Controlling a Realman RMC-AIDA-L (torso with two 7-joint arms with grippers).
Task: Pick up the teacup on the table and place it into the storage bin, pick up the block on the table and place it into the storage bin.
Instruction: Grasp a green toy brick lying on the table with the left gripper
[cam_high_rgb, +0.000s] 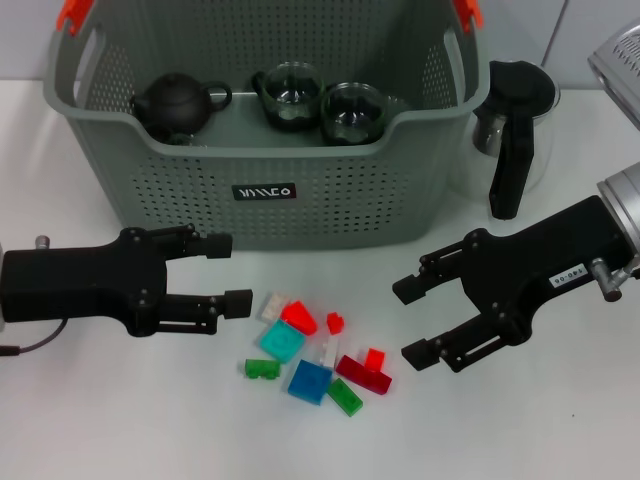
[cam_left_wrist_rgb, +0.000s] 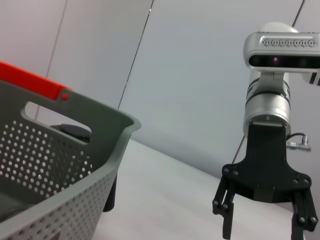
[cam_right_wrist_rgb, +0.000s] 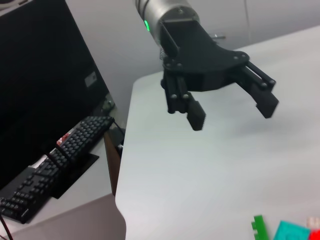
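Observation:
The grey-green storage bin (cam_high_rgb: 330, 215) stands at the back of the white table, and its corner shows in the left wrist view (cam_left_wrist_rgb: 65, 165). Two glass teacups (cam_high_rgb: 288, 95) (cam_high_rgb: 352, 110) sit inside it; I see no teacup on the table. Several coloured blocks (cam_high_rgb: 310, 352) lie in a loose pile in front of the bin; a green one (cam_right_wrist_rgb: 258, 227) shows in the right wrist view. My left gripper (cam_high_rgb: 228, 273) (cam_right_wrist_rgb: 232, 112) hovers open just left of the pile. My right gripper (cam_high_rgb: 410, 322) (cam_left_wrist_rgb: 261, 227) is open just right of it. Neither holds anything.
A black teapot (cam_high_rgb: 175, 100) sits in the bin's left part. A glass pitcher with a black handle (cam_high_rgb: 515, 120) stands on the table right of the bin. Beyond the table's front edge are a monitor (cam_right_wrist_rgb: 45, 90) and a keyboard (cam_right_wrist_rgb: 55, 165).

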